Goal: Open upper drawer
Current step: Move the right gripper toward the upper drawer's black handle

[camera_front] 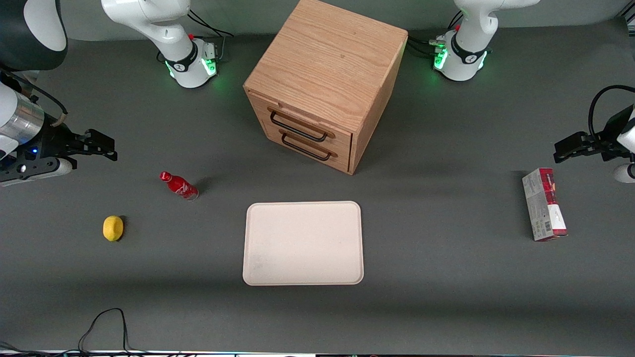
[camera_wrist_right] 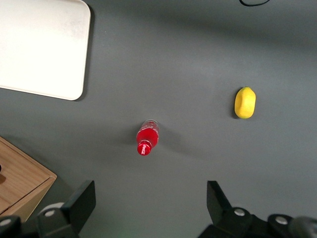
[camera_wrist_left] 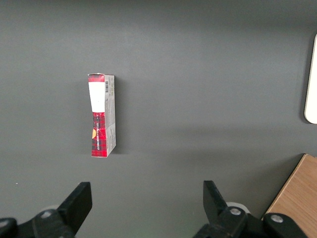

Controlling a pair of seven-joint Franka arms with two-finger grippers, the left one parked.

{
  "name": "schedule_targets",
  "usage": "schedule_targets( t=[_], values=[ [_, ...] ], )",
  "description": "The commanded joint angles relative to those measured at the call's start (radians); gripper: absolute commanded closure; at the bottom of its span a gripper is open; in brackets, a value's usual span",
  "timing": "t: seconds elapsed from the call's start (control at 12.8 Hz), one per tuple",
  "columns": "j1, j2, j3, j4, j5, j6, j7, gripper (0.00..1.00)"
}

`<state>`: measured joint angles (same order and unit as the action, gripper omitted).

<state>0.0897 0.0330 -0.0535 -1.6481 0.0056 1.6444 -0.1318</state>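
Note:
A light oak cabinet (camera_front: 327,64) stands at the back middle of the table, turned at an angle. Its upper drawer (camera_front: 302,124) is the higher of two, with a long black bar handle (camera_front: 297,127). It sits shut, flush with the lower drawer (camera_front: 308,146), which has the same handle. My right gripper (camera_front: 101,146) hovers high over the working arm's end of the table, well away from the cabinet, with a red bottle (camera_front: 179,185) between them. Its fingers are wide apart and empty in the right wrist view (camera_wrist_right: 148,206). A corner of the cabinet shows there (camera_wrist_right: 22,183).
The small red bottle (camera_wrist_right: 147,138) stands near the gripper. A yellow lemon (camera_front: 113,228) lies nearer the front camera. A cream tray (camera_front: 303,243) lies in front of the cabinet. A red and grey carton (camera_front: 543,204) lies toward the parked arm's end.

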Motion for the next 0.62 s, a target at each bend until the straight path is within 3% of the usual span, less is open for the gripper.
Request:
schedule_targets(
  t=[0.0, 0.55],
  values=[
    [0.005, 0.013, -0.002, 0.021, 0.017, -0.021, 0.023, 0.00],
    [0.059, 0.082, 0.032, 0.073, 0.014, -0.034, 0.024, 0.00]
  ],
)
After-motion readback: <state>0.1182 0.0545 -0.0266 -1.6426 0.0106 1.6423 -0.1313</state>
